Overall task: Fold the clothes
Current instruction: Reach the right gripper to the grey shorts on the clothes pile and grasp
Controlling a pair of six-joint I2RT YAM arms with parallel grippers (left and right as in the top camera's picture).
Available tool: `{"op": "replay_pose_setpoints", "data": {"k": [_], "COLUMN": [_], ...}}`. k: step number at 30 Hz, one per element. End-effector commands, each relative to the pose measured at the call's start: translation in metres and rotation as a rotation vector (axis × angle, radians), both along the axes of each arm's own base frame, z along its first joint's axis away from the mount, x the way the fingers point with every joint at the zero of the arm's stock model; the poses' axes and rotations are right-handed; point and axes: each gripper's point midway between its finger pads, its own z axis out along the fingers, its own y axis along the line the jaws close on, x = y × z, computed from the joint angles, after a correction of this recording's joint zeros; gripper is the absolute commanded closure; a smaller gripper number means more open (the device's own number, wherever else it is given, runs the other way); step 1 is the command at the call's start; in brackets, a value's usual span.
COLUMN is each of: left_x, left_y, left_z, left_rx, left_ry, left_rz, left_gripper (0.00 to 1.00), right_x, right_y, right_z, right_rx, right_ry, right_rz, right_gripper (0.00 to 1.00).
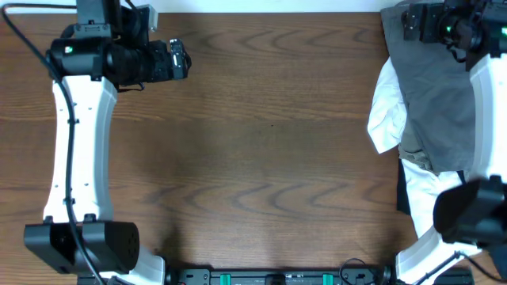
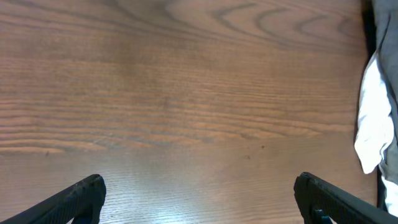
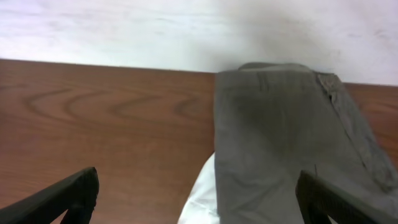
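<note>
One grey shorts [image 1: 436, 87], one white garment [image 1: 388, 111] — overlapping

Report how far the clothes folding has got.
Done: nothing. The mid-grey woven garment lies unfolded on a heap, over a crumpled white cloth garment, at the right edge of the brown wooden table. In hand: nothing. The left hand is open over bare wood, and the right hand is open above the grey garment. Left: every fold.

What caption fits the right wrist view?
Open right gripper above mid-grey woven shorts lying over a white garment on a brown wooden table.
</note>
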Motion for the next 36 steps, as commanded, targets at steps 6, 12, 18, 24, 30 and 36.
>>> {"op": "replay_pose_setpoints", "data": {"k": [6, 12, 18, 24, 30, 36], "left_x": [0.006, 0.007, 0.007, 0.007, 0.007, 0.007], "left_y": [-0.003, -0.003, -0.003, -0.003, -0.003, -0.007], "left_z": [-0.012, -0.014, -0.014, -0.014, -0.014, -0.014], "left_rx": [-0.016, -0.016, -0.016, -0.016, -0.016, -0.016], "left_ry": [0.033, 0.036, 0.036, 0.036, 0.036, 0.036], "left_rz": [-0.012, -0.012, -0.012, -0.012, -0.012, -0.022], "left_gripper": [0.02, 0.02, 0.02, 0.02, 0.02, 0.02], "right_x": [0.036, 0.045, 0.046, 0.047, 0.045, 0.044], "right_y": [0.008, 0.008, 0.005, -0.009, -0.027, -0.029], "right_z": [-0.059, -0.124, -0.172, -0.192, -0.215, -0.228], "right_rx": [-0.039, -0.122, -0.220, -0.346, -0.422, -0.424], "right_ry": [0.047, 0.165, 0.265, 0.314, 0.368, 0.392], "right_rz": [0.104, 0.127, 0.133, 0.089, 0.044, 0.043], "right_gripper": [0.10, 0.10, 0.09, 0.09, 0.12, 0.24]}}
